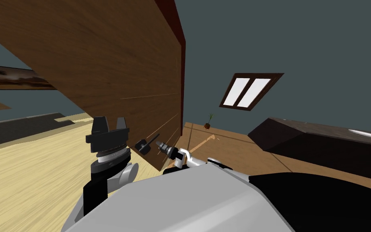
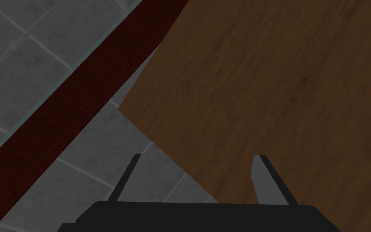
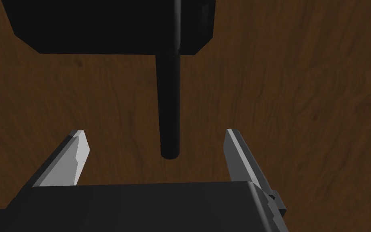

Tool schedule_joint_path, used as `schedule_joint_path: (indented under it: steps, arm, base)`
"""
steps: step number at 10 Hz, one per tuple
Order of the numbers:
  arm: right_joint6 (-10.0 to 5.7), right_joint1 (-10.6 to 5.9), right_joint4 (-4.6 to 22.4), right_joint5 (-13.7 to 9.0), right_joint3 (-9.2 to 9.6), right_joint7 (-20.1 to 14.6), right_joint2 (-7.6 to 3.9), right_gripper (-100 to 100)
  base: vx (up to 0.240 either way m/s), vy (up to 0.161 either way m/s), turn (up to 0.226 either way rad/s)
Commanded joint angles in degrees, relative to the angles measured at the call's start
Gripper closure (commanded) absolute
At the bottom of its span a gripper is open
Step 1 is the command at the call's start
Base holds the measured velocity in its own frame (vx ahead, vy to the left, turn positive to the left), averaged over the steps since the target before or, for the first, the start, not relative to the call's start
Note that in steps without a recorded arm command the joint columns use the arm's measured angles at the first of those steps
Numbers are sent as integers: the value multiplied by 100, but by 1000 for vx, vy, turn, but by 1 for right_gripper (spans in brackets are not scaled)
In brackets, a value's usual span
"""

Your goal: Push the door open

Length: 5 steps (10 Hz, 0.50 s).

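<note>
A brown wooden door (image 1: 112, 68) stands close in front of me, with its dark red frame (image 1: 176, 24) along its far edge. A black lever handle (image 1: 146, 144) sits low on the door. My right gripper (image 1: 159, 144) points at that handle. In the right wrist view the right gripper (image 3: 153, 133) is open, and the tip of the lever (image 3: 169, 104) hangs between its fingers without touching them. The handle's black plate (image 3: 108, 24) lies beyond. My left gripper (image 1: 109, 122) is held up before the door. The left gripper (image 2: 197, 157) is open and empty, facing the door's edge (image 2: 261, 88).
Grey floor tiles (image 2: 19, 60) and the dark red frame (image 2: 72, 104) lie past the door's edge. To my right are a window (image 1: 247, 90), a small plant (image 1: 209, 121) and a long dark piece of furniture (image 1: 321, 145). Light wooden floor (image 1: 27, 169) spreads to my left.
</note>
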Motion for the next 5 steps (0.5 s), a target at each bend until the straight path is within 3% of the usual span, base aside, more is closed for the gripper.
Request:
schedule_joint_path:
  steps: [1, 2, 5]
  arm:
    - [32, 22, 41, 7, -149, 70, 57, -100]
    - [8, 20, 46, 8, -89, 46, 49, -100]
    - [6, 10, 106, 20, -157, 95, 16, -100]
  base:
    - [-194, -115, -99]
    - [-90, -54, -13]
    - [72, 121, 23]
